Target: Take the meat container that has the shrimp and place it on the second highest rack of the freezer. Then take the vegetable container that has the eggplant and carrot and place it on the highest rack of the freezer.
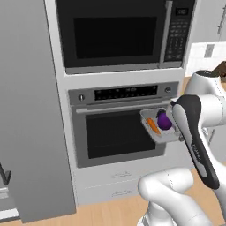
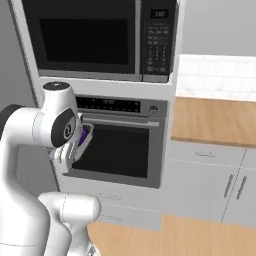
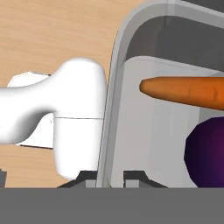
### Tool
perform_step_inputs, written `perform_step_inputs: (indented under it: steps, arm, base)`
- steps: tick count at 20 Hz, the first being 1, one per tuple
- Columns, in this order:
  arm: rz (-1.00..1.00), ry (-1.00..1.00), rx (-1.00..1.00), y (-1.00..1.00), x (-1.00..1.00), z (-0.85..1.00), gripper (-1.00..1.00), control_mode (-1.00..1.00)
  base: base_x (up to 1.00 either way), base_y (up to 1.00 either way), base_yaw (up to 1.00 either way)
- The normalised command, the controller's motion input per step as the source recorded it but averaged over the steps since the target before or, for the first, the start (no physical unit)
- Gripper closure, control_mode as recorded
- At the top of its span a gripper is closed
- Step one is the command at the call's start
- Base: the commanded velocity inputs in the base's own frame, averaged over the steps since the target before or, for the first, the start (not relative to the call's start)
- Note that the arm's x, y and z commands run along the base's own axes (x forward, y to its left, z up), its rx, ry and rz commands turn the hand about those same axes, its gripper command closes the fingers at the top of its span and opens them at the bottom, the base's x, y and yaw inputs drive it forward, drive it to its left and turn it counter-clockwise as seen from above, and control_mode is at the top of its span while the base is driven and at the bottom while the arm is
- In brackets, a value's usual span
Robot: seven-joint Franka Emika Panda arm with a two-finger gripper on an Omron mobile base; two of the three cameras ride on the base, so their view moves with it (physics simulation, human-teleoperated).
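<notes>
Vegetable container (image 1: pixel 160 131) clamped in fingers (image 3: pixel 87 177), carrot (image 3: pixel 188 91), eggplant (image 3: pixel 205 151)

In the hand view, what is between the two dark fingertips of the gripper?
The light-grey side wall of the vegetable container stands between the fingertips in the hand view. Inside the container lie the carrot and the eggplant.
</notes>
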Motion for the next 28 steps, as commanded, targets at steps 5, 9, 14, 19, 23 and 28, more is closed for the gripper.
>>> perform_step_inputs:
  steps: [5, 9, 14, 19, 23, 28]
  arm:
    - [0.0, 0.0, 0.0, 0.0, 0.0, 0.0, 1.0, 1.0]
    - [0.0, 0.0, 0.0, 0.0, 0.0, 0.0, 1.0, 1.0]
    - [0.0, 0.0, 0.0, 0.0, 0.0, 0.0, 1.0, 1.0]
    - [0.0, 0.0, 0.0, 0.0, 0.0, 0.0, 1.0, 1.0]
    - [0.0, 0.0, 0.0, 0.0, 0.0, 0.0, 1.0, 1.0]
    - [0.0, 0.0, 0.0, 0.0, 0.0, 0.0, 1.0, 1.0]
  base:
    - [-0.04, 1.0, 0.09]
    - [-0.01, 1.0, 0.09]
    - [0.0, 1.0, 0.08]
    - [0.0, 1.0, 0.09]
    - [0.0, 0.73, 0.17]
    - [0.04, 0.54, 0.25]
